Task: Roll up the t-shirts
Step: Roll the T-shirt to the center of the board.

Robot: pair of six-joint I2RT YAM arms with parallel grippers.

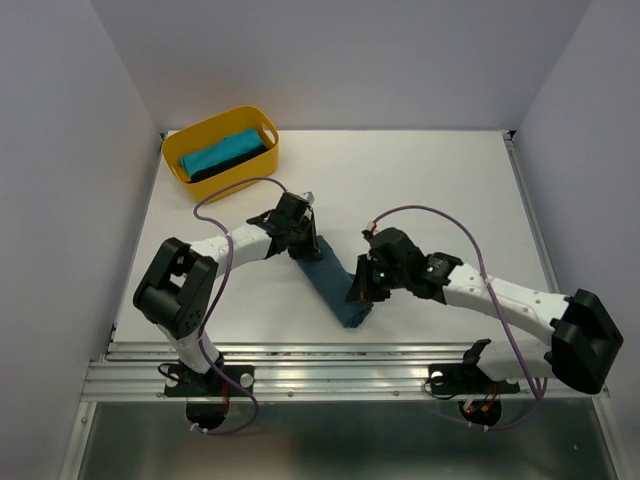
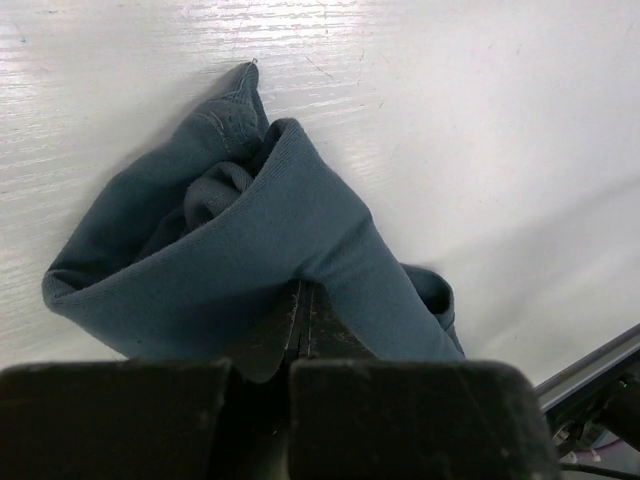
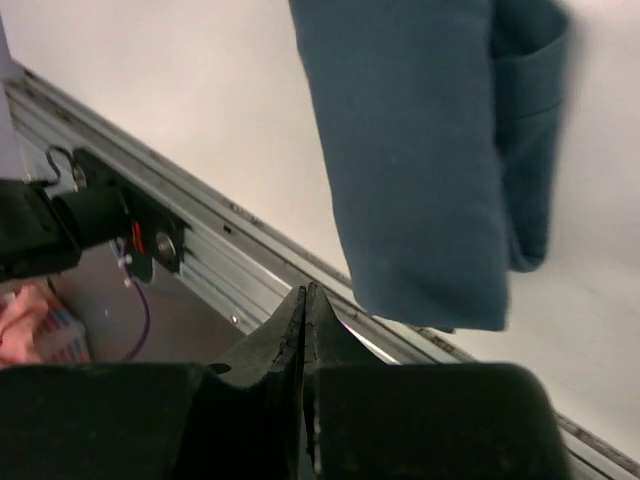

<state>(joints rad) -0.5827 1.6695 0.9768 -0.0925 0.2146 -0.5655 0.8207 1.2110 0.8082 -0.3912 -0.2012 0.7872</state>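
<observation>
1. The slate-blue t-shirt (image 1: 330, 282) lay on the white table (image 1: 430, 180) as one long, narrow bundle. It ran on a slant, well apart from the yellow tub (image 1: 240, 176), on the tub's side that faced the arm bases
2. In the left wrist view, the end of the bundle nearer the tub was a loose, open-mouthed roll (image 2: 250, 250). Inner folds showed in its hollow, and a stitched hem corner poked out onto the table top
3. In the right wrist view, the end farther from the tub was flat and squared off (image 3: 420, 150), with a second layer of cloth showing along one edge. This end came close to the aluminium rail (image 3: 230, 270), which ran along the table edge farthest from the tub
4. The left gripper (image 2: 302, 295) sat at the bundle's end nearer the tub. Its two fingers were pressed together, with the tips pushed into the upper face of the rolled fold. No cloth showed in the seam between the fingers, and I could not tell whether any was pinched there
5. The right gripper (image 3: 305, 292) sat at the end farther from the tub. Its fingers were pressed together on nothing, and the tips were just short of the cloth's edge, over the rail
6. The turquoise t-shirt (image 1: 215, 155) lay rolled inside the tub, and the black t-shirt (image 1: 226, 168) lay against it along the tub's nearer wall
</observation>
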